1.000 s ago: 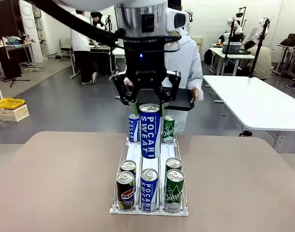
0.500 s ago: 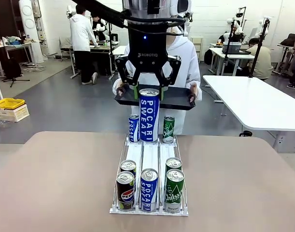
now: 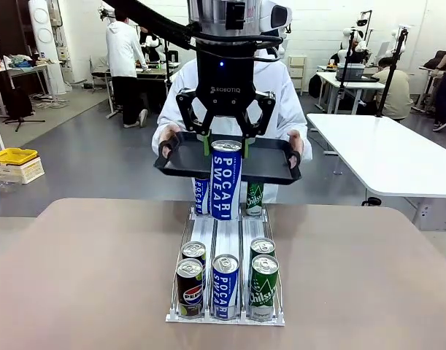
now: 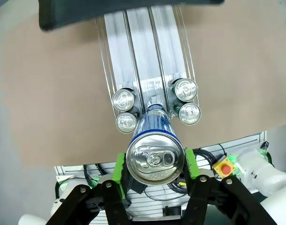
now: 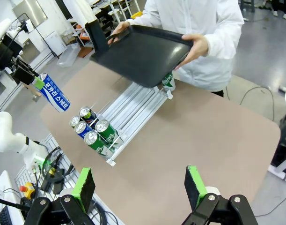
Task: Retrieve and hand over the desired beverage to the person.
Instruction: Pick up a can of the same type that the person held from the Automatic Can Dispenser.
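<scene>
Left arm comes in from top left, wrist pointing straight down. Left claw [image 3: 225, 142] pinches the blue Pocari Sweat can [image 3: 225, 182] by its top rim; the can hangs upright, clear of the tabletop [image 3: 84, 270], over the can rack [image 3: 226, 233]. The person [image 3: 281, 95] holds a black tray [image 3: 274, 164] in both hands over the rack's far end, tilted toward the robot. Right claw [image 5: 140, 180] spread, nothing between the pads.

Left claw [image 3: 225, 146] grips Pocari Sweat can [image 3: 225, 186]; person [image 3: 282, 95] holds black tray [image 3: 271, 161].
</scene>
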`<state>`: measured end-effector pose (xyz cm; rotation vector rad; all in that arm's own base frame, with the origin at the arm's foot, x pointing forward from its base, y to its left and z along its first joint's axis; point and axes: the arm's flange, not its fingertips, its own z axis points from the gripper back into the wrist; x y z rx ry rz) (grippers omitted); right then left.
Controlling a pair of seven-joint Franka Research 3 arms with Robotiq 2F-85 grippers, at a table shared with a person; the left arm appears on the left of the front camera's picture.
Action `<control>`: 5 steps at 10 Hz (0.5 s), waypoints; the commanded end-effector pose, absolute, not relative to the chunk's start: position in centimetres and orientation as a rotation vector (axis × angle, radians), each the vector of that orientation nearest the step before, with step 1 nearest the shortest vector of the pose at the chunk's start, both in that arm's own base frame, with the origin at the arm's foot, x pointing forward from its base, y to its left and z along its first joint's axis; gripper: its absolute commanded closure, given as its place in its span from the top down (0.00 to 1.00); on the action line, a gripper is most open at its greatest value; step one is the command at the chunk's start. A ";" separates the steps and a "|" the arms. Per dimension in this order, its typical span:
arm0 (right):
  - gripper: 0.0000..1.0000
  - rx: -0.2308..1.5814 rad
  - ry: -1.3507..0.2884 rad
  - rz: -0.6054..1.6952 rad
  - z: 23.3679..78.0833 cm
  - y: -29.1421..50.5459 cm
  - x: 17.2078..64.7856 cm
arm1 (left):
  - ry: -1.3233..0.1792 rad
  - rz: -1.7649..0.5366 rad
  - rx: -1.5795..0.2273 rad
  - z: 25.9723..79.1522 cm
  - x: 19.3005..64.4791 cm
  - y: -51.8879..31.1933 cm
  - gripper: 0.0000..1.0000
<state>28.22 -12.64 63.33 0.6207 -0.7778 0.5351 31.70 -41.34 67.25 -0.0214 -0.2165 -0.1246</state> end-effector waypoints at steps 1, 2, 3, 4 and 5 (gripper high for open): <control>1.00 0.648 -0.793 0.548 63.6 -12.6 28.5 | -0.224 -0.118 -0.030 67.4 31.2 -40.9 0.00; 1.00 0.648 -0.793 0.548 63.6 -12.6 28.5 | -0.224 -0.118 -0.030 67.4 31.2 -40.9 0.00; 1.00 0.648 -0.793 0.548 63.6 -12.6 28.5 | -0.224 -0.118 -0.030 67.4 31.2 -40.9 0.00; 1.00 0.648 -0.793 0.548 63.6 -12.6 28.5 | -0.224 -0.118 -0.030 67.4 31.2 -40.9 0.00; 1.00 0.648 -0.793 0.548 63.6 -12.6 28.5 | -0.224 -0.118 -0.030 67.4 31.2 -40.9 0.00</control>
